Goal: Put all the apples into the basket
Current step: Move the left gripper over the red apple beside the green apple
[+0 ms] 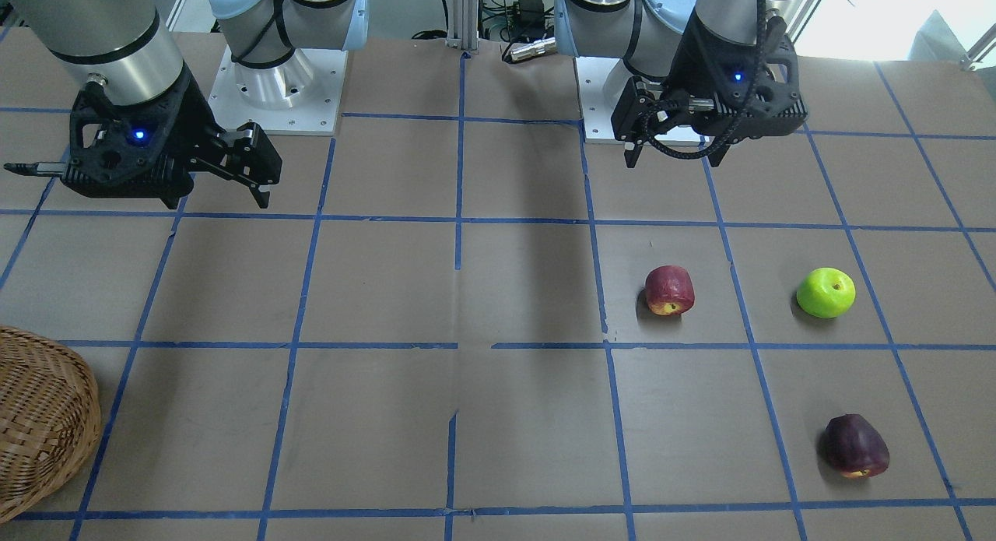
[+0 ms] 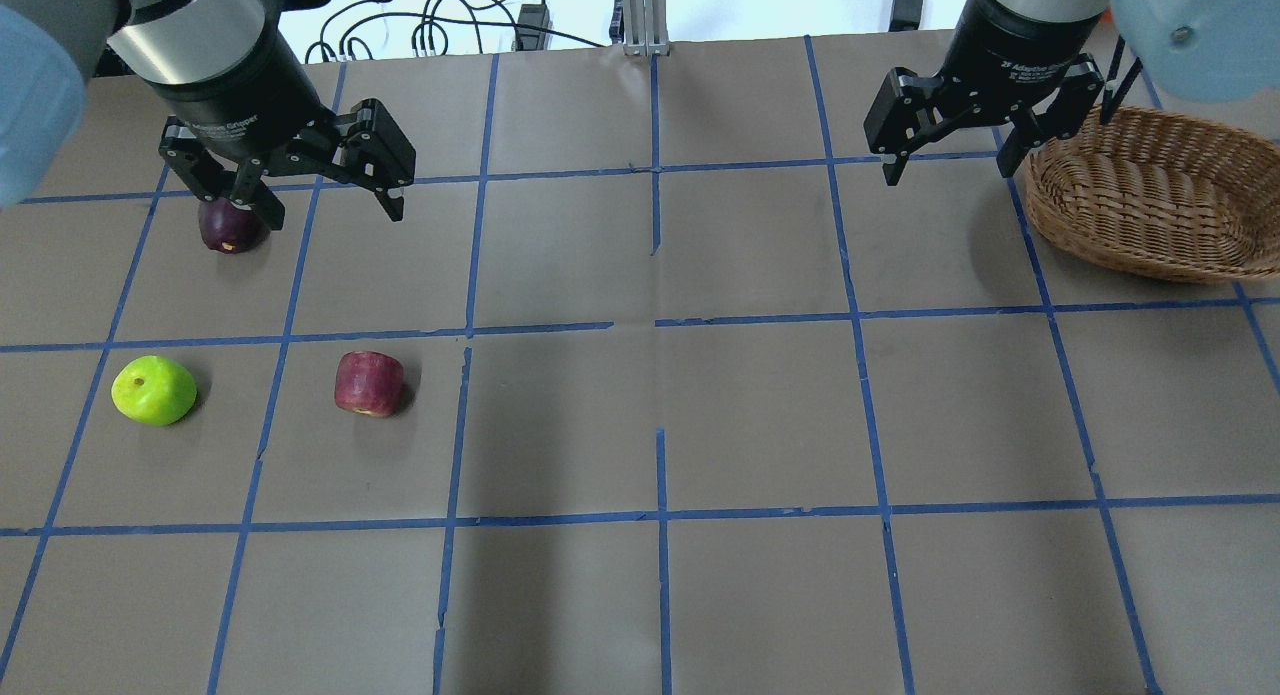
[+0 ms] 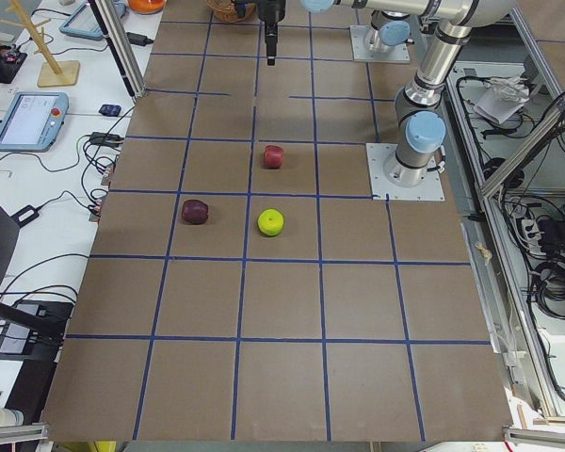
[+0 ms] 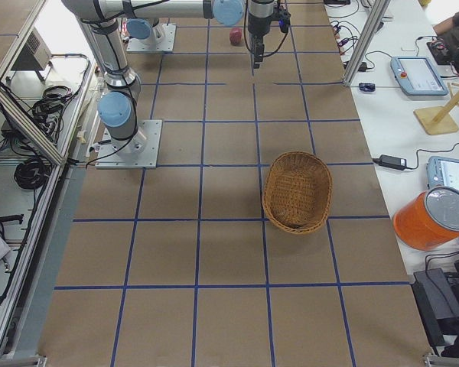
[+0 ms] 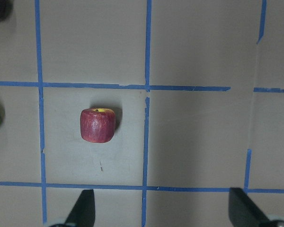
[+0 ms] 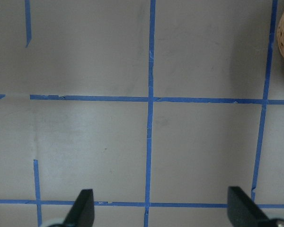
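Leaving the round light-brown woven wicker basket (image 2: 1130, 225) empty on the robot's right, with the right gripper (image 2: 948, 172) hovering beside it, jaws apart, gripping nothing. Hanging the left gripper (image 2: 333, 215), jaws likewise spread and empty, near the dark maroon apple (image 2: 231, 227), red yellow-patched apple (image 2: 369, 383) and lime-green apple (image 2: 153, 390), all on the table well apart from the basket, probably lining up a first pick. Showing a small blue light on the right gripper's body.

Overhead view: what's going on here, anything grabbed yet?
Nothing is held. The left pincer and right pincer both hang open and empty above the table. The red apple, green apple and maroon apple lie on the robot's left side; the basket stands empty on its right.
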`<state>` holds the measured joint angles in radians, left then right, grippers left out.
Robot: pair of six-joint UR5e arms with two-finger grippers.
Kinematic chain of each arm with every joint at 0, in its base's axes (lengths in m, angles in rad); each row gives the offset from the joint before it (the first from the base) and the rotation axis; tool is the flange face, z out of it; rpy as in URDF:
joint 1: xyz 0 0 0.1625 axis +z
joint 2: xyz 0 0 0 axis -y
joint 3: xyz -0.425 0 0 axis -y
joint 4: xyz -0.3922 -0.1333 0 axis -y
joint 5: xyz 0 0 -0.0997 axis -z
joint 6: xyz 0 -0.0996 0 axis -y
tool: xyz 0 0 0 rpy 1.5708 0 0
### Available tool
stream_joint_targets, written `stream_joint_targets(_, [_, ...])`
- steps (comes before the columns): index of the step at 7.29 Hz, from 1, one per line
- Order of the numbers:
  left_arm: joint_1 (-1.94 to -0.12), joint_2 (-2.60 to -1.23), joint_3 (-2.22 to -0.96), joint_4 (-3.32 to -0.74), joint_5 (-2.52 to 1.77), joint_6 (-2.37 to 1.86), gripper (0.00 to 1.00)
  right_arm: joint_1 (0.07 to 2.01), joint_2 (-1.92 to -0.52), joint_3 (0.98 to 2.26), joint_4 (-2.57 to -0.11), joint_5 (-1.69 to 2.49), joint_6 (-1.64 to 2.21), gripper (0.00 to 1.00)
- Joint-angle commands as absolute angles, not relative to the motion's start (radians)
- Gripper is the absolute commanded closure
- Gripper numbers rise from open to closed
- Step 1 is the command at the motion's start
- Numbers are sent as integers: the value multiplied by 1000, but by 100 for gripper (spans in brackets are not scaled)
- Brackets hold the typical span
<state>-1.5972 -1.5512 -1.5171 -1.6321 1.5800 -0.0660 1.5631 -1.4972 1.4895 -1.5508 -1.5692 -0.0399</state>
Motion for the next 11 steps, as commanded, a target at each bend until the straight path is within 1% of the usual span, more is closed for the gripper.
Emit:
stream_joint_targets(1, [-1597,-1551,-1517,-1632,1580,-66,0,1563,-1497,1489,-1551,-1569,-41,0])
stream_joint_targets(5, [-1582,-1549,-1519,-1629,1571,-61,0,1563,-1497,1491,-1551,-1569,-43,0])
stream_joint_targets(6, [-1548,-1560,-1525,-1632,1578,-60,0,1563,-1497,1491,-1551,-1569,-43,0])
stream_joint_targets(7, [-1502,-1598,-1563,-1628,1583,-37,0,1563,-1497,1491,-1551,-1569,-43,0])
stream_joint_targets(8, [-1458,-1617,-1625,-1562,1583,56,0,1563,-1497,1491,-1551,-1569,-43,0])
stream_joint_targets(9, [-1410,-1630,-1728,-1466,1582,165,0,1563,-1497,1491,-1551,-1569,-43,0])
stream_joint_targets(11, [-1390,-1658,-1955,-1198,1582,186,0,1563,-1497,1491,-1551,-1569,-43,0])
